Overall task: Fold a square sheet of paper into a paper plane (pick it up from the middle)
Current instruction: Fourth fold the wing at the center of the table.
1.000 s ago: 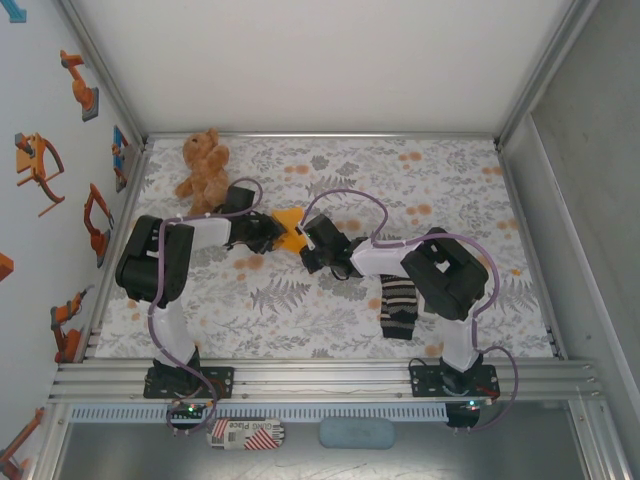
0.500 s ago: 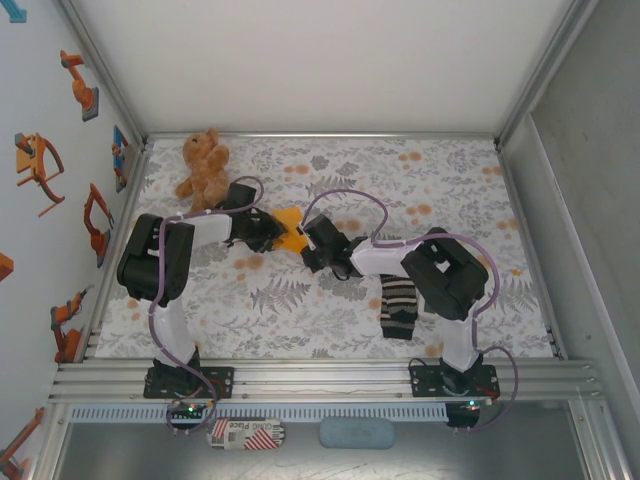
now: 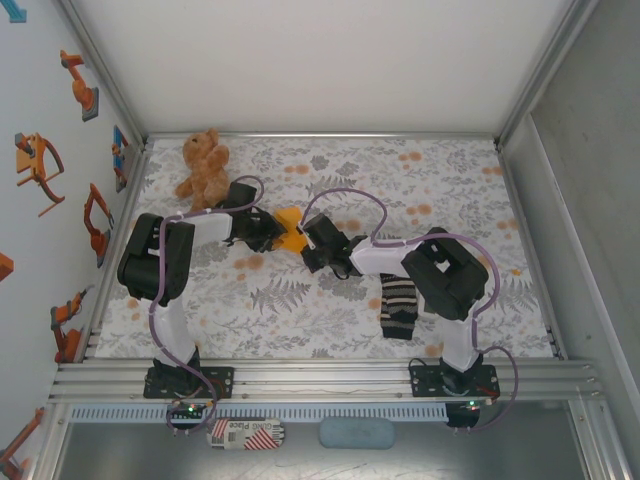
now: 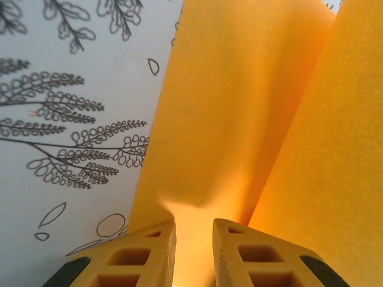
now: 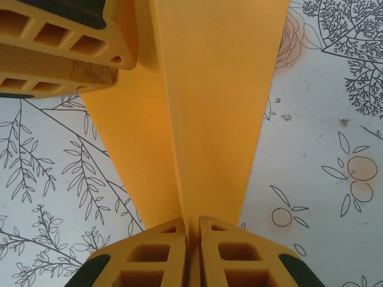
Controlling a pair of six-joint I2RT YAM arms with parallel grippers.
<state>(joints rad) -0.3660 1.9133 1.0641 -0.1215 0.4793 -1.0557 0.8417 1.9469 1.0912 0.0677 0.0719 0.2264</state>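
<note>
One paper plane [image 3: 292,238] is held over the middle of the bench [image 3: 455,180], slightly towards its left edge, between the two grippers that meet there. It is folded orange-yellow paper with a centre crease.

In the right wrist view the crease runs straight away from the right gripper [image 5: 191,224]. The paper is narrowest at those fingers and widens towards the far end. So the long axis lies roughly across the bench from gripper to gripper, with the narrow end pointing at the right one. From above the piece is too small for its outline to be read more exactly.

The right fingers are pressed together on the crease at the narrow end. Both left fingers show at the wide end, against the paper's edge.

In the left wrist view the left gripper [image 4: 194,230] has its fingers slightly apart. A fold of the paper goes into the slot between them and puckers just ahead of the tips, so it is pinched there. Two flaps rise on either side of that fold.

One teddy bear [image 3: 203,165] sits near the far left corner. One striped sock [image 3: 398,306] lies towards the near edge, beside the right arm.
</note>
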